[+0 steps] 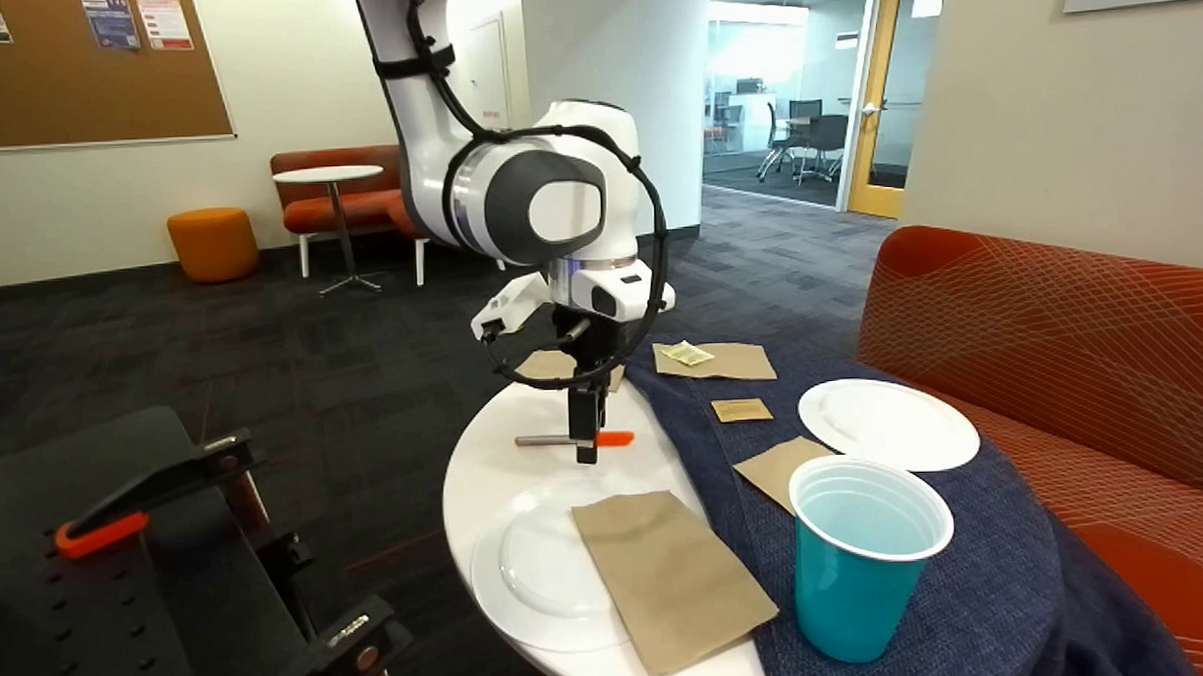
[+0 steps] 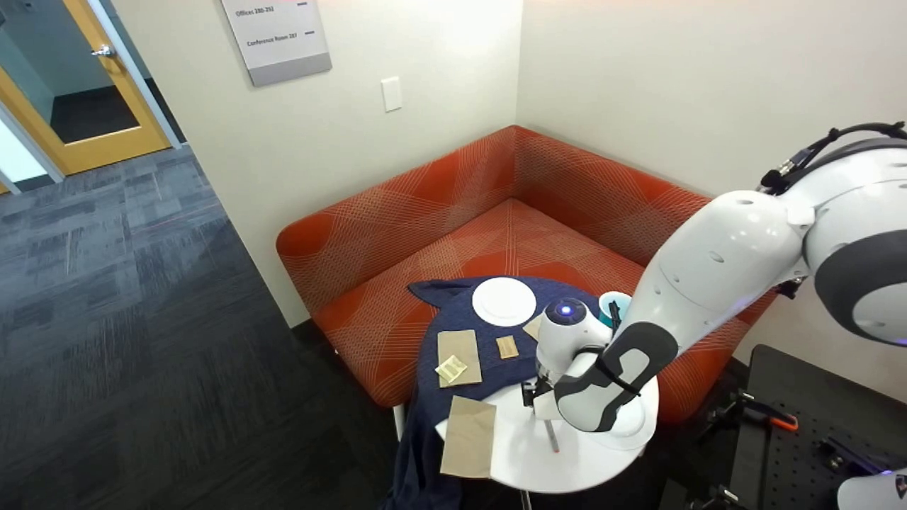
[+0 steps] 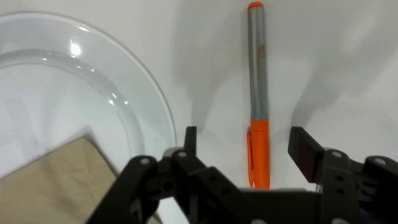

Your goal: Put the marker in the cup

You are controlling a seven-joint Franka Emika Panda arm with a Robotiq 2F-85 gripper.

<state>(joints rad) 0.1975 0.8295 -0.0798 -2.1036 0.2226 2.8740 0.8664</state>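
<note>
The marker (image 3: pixel 258 77), orange at the cap with a silver-grey barrel, lies flat on the white table. It also shows in both exterior views (image 1: pixel 617 439) (image 2: pixel 552 436), partly hidden by my gripper or arm. My gripper (image 3: pixel 243 137) is open. In the wrist view its fingers stand either side of the orange cap, with gaps on both sides. In an exterior view the gripper (image 1: pixel 587 434) points down over the marker. The teal cup (image 1: pixel 855 589) with a white rim stands upright on the dark blue cloth; my arm partly hides it in an exterior view (image 2: pixel 606 306).
A plate (image 3: pixel 152 90) lies beside the marker, with a brown napkin (image 1: pixel 675 576) overlapping it. Another white plate (image 1: pixel 890 423), brown napkins and small packets lie on the dark blue cloth (image 1: pixel 981 595). The round white table (image 1: pixel 480 447) stands by a red sofa (image 1: pixel 1063 362).
</note>
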